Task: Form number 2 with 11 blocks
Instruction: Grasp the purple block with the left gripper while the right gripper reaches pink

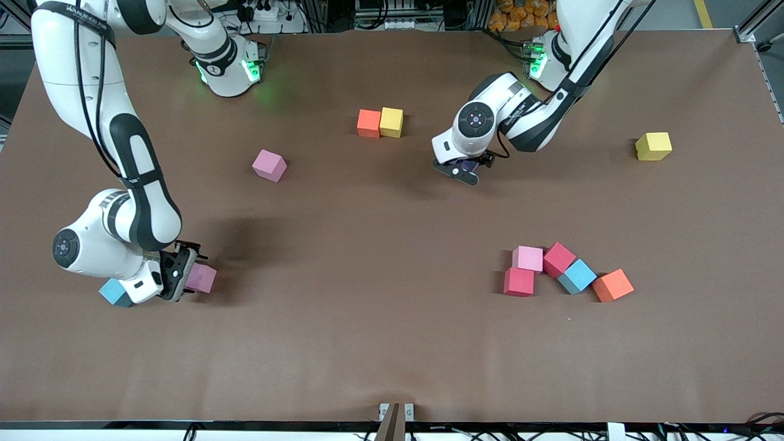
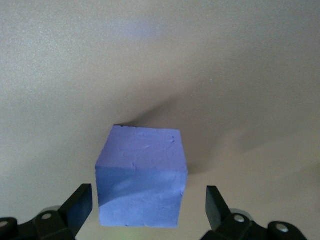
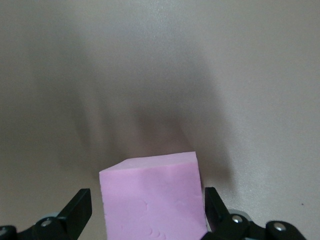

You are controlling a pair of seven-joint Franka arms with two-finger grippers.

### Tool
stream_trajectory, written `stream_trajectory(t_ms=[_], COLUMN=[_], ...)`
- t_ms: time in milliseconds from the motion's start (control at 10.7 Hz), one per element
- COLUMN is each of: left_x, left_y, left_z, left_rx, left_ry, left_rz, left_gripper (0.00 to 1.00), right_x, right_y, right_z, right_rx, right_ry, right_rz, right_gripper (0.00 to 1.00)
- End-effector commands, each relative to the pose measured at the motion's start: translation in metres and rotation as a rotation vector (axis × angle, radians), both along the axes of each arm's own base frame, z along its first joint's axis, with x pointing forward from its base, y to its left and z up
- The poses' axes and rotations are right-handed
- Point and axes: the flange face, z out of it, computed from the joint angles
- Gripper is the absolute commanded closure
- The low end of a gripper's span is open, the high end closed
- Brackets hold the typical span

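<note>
Nearest the front camera, the right gripper stands low at the right arm's end of the table, its jaws wide and empty around a pink block lying squarely between them. Nearer the bases, the left gripper likewise brackets, ungripped, a purple block. Between both, an orange-and-yellow pair stands farther from the camera, unbuilt.

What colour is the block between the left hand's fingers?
Purple-blue block, seen best in the left wrist view.
</note>
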Motion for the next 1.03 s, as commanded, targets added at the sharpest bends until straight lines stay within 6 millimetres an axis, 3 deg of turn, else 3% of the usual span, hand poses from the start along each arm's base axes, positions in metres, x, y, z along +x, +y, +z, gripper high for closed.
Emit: stream_trajectory(t_ms=[0, 93, 187, 467, 653, 933], left_x=[0.004, 0.003, 0.006, 0.005, 0.006, -0.002], left_y=[0.0, -0.001, 0.002, 0.0, 0.001, -0.008], left_z=[-0.006, -0.01, -0.014, -0.026, -0.023, -0.002], left_rx=[-0.008, -0.013, -0.021, -0.026, 0.024, 0.125], left_ry=[-0.014, -0.008, -0.006, 0.002, -0.008, -0.007], left_rz=[-0.016, -0.013, 0.003, 0.067, 0.221, 0.525], left_gripper=[0.0, 0.0, 0.04, 0.46, 0.54, 0.54], right_x=[0.001, 0.001, 0.001, 0.001, 0.004, 0.007], right_y=[-0.003, -0.003, -0.003, 0.001, 0.02, 0.059], right_z=[-0.001, -0.001, -0.001, 0.0, 0.01, 0.018], right_rx=[0.029, 0.029, 0.03, 0.034, 0.045, 0.084], right_ry=[-0.009, -0.009, -0.008, 0.0, -0.002, 0.002], right_rz=[0.002, 0.002, 0.004, 0.009, 0.034, 0.061], right_gripper=[0.0, 0.01, 0.14, 0.5, 0.65, 0.69])
